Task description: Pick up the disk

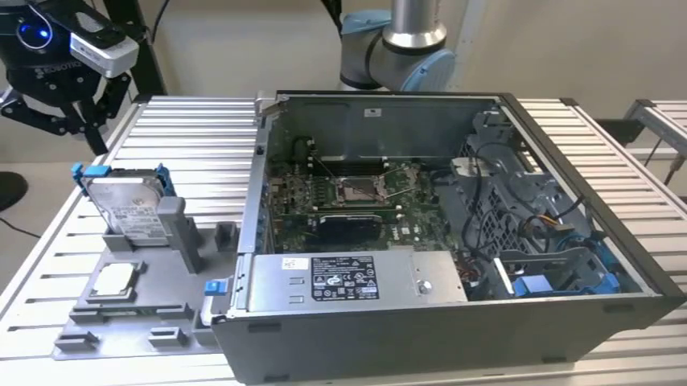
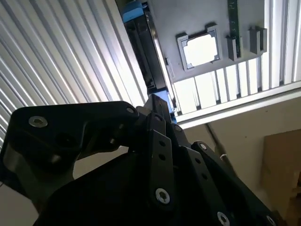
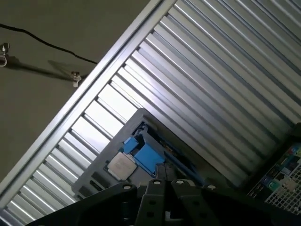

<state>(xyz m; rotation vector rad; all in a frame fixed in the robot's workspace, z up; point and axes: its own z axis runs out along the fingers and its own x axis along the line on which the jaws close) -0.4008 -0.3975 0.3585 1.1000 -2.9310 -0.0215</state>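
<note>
Ribbed table point(image 1: 193, 133) bears the disk point(image 1: 134, 211), apparently just below the gripper point(image 1: 63, 121), whose grip I cannot tell.

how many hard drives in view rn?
1. The disk stands on edge in the grey fixture at the exterior view's left, outside the open computer case. More may be hidden in the case's drive bays.

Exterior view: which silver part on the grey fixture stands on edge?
The hard drive with blue rails stands propped upright; the square chip lies flat.
</note>
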